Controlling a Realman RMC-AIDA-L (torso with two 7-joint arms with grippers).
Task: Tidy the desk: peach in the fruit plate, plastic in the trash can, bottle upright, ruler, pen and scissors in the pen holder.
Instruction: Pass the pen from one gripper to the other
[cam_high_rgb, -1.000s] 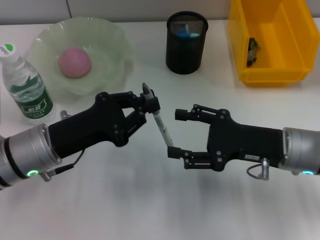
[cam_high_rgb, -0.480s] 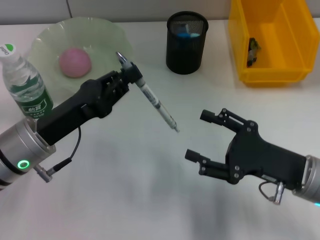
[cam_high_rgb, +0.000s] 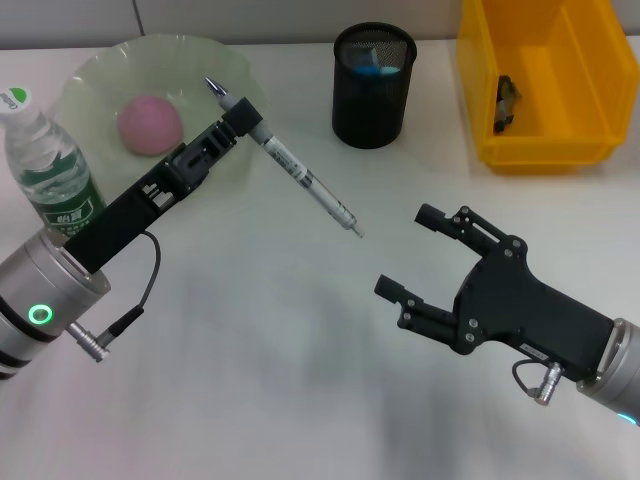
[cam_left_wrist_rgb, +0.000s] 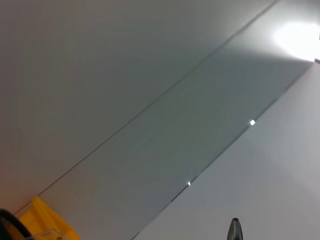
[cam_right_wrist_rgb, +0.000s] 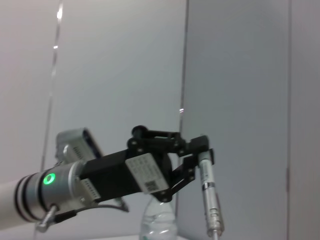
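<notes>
My left gripper (cam_high_rgb: 235, 122) is shut on the pen (cam_high_rgb: 300, 183), a white barrel with a dark tip, held tilted in the air left of the black mesh pen holder (cam_high_rgb: 373, 85). The right wrist view shows the left gripper (cam_right_wrist_rgb: 195, 157) clamping the pen (cam_right_wrist_rgb: 210, 197). My right gripper (cam_high_rgb: 415, 260) is open and empty, low at the right. The pink peach (cam_high_rgb: 150, 124) lies in the green fruit plate (cam_high_rgb: 215, 75). The bottle (cam_high_rgb: 52, 170) stands upright at far left. Blue items sit inside the holder. The ruler and scissors cannot be told apart there.
A yellow bin (cam_high_rgb: 545, 85) stands at the back right with a small dark scrap (cam_high_rgb: 507, 100) inside. In the left wrist view only the pen's tip (cam_left_wrist_rgb: 235, 230), a corner of the yellow bin (cam_left_wrist_rgb: 52, 225), the black holder's rim and the wall show.
My left gripper has lifted the pen up and back toward the plate. My right gripper has drawn away from the pen to the lower right, staying open.
</notes>
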